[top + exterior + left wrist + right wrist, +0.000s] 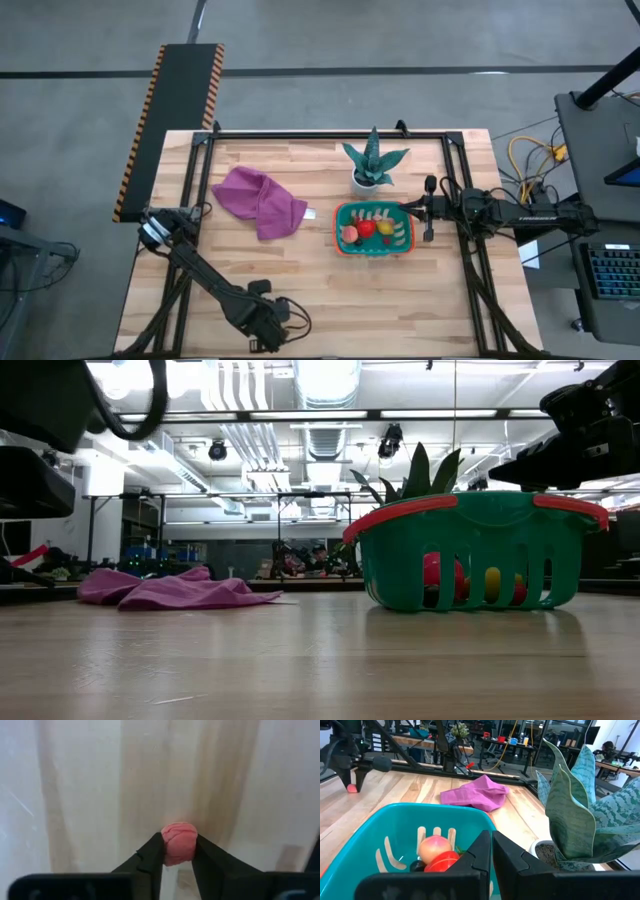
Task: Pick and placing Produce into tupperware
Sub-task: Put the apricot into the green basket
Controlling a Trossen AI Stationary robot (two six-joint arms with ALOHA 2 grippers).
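left hand (178, 852) fingers pinch a pink produce piece (179, 842) between them, on the table.

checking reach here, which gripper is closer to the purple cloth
Left. In the high view the left gripper is down at the table's near edge, below the purple cloth. The right gripper sits past the teal tub, farther off.
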